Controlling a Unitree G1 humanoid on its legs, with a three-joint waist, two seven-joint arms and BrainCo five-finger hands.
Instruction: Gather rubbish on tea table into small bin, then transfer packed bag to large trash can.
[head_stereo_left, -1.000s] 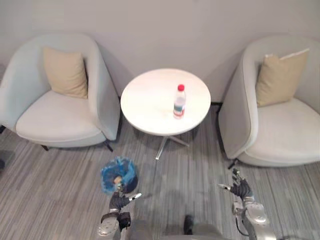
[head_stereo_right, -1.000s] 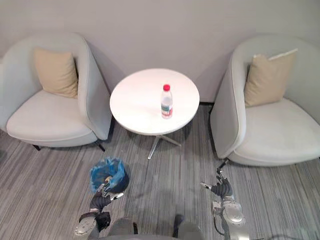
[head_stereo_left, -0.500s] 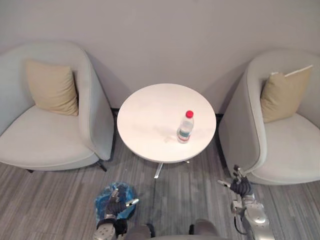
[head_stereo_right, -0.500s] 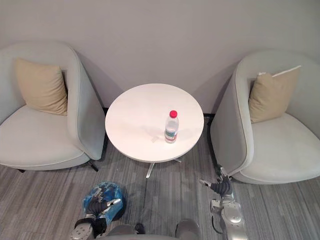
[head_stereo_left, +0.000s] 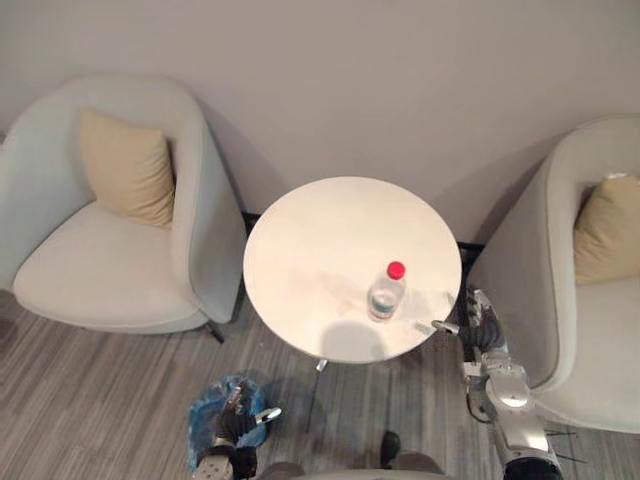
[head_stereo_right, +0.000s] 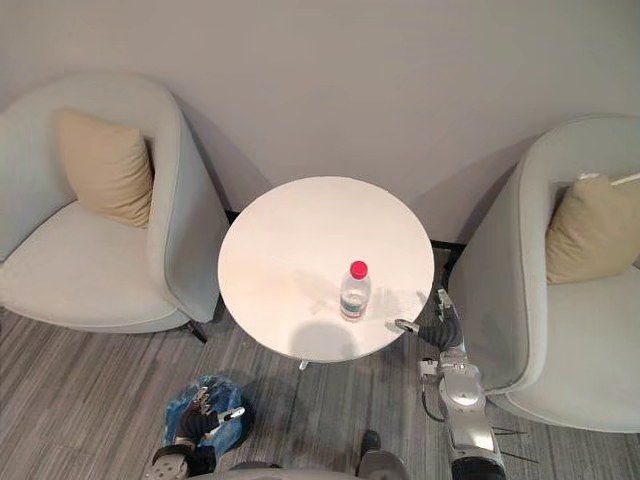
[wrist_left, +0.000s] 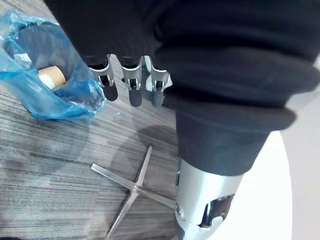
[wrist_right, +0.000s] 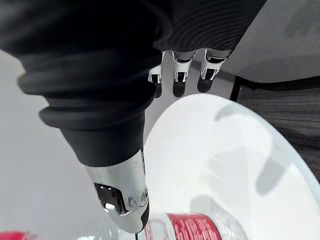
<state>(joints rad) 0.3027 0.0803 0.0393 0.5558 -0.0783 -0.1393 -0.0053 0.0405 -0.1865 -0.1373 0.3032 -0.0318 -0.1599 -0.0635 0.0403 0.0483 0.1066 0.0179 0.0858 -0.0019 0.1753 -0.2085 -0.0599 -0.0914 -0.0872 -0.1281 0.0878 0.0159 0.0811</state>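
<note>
Step in hand: by my read, the reach for the bottle (head_stereo_left: 385, 292), the one piece of rubbish on the bench (head_stereo_left: 320, 230)
Bottle: upright, red cap on, toward the bench's near right edge but clear of the rim
Right hand (head_stereo_right: 444, 325): right at the bench's near right rim, fingers straight and apart, thumb out towards the bottle, nothing in it; near the bottle, not touching
Doing it well: bring the palm in level with the bottle's middle, fingers behind and thumb in front, and close round the body, not the cap
Watch for: a tall, light bottle will likely tip if fingertips nudge it first, so close only once it sits deep in the palm
Small bin (wrist_left: 70, 102): on the floor off the bench's near left side, lined with a blue bag, mouth open
In the bin: one tan piece (wrist_left: 51, 76), small and cork-like; room to spare, it seems
Left hand (wrist_left: 131, 85): low beside the bin's rim, fingers relaxed and loose, holding nothing
After the grasp: carry round the bench's near side and let go over the open mouth
</note>
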